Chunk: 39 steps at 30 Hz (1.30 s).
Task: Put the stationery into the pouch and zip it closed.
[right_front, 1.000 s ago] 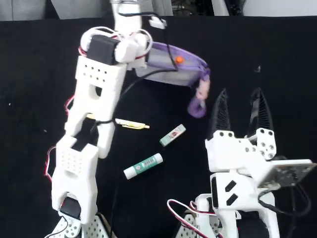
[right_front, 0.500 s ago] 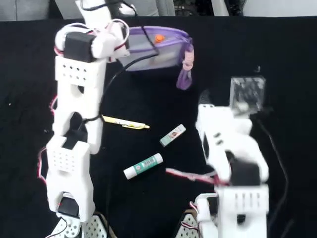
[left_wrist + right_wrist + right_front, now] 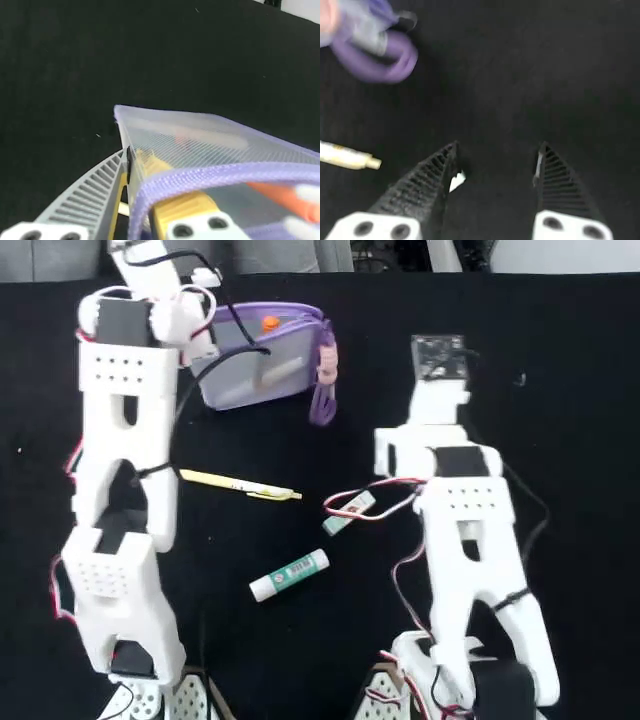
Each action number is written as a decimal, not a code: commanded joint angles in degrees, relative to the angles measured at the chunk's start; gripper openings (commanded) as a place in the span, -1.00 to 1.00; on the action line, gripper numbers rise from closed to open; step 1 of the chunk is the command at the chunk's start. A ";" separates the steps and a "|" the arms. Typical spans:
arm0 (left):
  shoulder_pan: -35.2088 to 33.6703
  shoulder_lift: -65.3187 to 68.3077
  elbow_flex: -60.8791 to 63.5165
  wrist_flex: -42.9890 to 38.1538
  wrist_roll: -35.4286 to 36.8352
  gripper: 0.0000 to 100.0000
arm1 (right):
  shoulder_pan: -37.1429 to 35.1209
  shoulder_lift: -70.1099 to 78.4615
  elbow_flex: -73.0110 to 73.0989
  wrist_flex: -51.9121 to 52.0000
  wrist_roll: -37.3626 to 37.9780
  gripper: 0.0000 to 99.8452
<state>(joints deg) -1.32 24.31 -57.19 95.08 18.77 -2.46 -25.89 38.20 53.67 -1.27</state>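
I am pinching the pouch [image 3: 262, 355] with my left gripper [image 3: 131, 161]. One finger is lying against the outside of the mesh wall and the other is sitting inside the purple-trimmed mouth, so the jaws are pressing on the fabric. The pouch is sitting at the far side of the black table [image 3: 560, 390], just beside my left wrist. An orange item [image 3: 268, 324] is lying inside it, and a purple strap loop [image 3: 322, 405] is dangling from the end nearer my right arm.

My right gripper [image 3: 498, 146] is spreading its fingers wide and holding nothing, pointing down at bare table. A white bit behind one finger is possibly the small labelled stick [image 3: 350, 512], though it is too blurred to be sure.

The yellow pen [image 3: 240, 484] and the glue stick [image 3: 290, 574] are lying on the table between my arms, apart from each other.
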 commanded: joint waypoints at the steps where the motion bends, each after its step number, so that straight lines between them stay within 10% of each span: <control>1: -9.01 2.20 2.33 -2.11 -1.76 -0.94 | -4.04 0.13 -3.03 0.35 0.35 -0.53; 26: -19.47 10.73 -8.84 -0.88 -12.40 -0.94 | -26.11 3.91 6.46 -12.57 12.57 -0.54; 39: -20.70 11.96 -8.31 -0.79 -12.40 -0.94 | -31.21 32.04 -16.66 -6.68 20.66 -0.76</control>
<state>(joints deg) -18.99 34.77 -65.71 94.11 7.43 -32.26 0.57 30.99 44.35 18.77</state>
